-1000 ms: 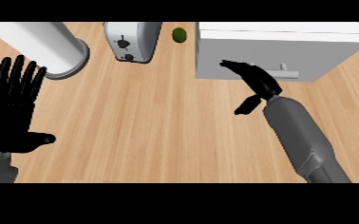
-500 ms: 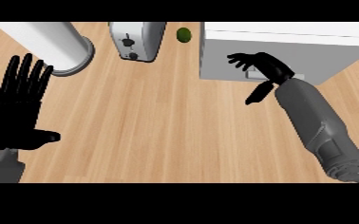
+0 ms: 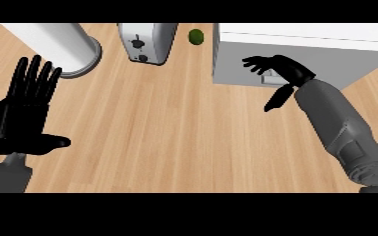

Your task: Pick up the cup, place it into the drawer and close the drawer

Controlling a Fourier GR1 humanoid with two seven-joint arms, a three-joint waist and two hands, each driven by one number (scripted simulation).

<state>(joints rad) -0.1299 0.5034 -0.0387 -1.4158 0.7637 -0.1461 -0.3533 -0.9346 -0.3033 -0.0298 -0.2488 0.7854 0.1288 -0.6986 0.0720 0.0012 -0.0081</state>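
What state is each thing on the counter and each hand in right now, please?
White drawer cabinet: drawer front looks shut, handle partly hidden by the right hand.
Silver toaster: upright, untouched.
Small green object: resting on the counter between toaster and cabinet.
Large white cylinder: standing, untouched.
Right hand: open, at the drawer front, holding nothing.
Left hand: open, resting at the left edge.

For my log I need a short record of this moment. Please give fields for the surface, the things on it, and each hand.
surface: wooden counter
far left: white cylinder
far middle: toaster, small green thing beside it
far right: white drawer unit
left hand: open, resting at left edge
right hand: open, in front of drawer unit
cup: cannot identify one
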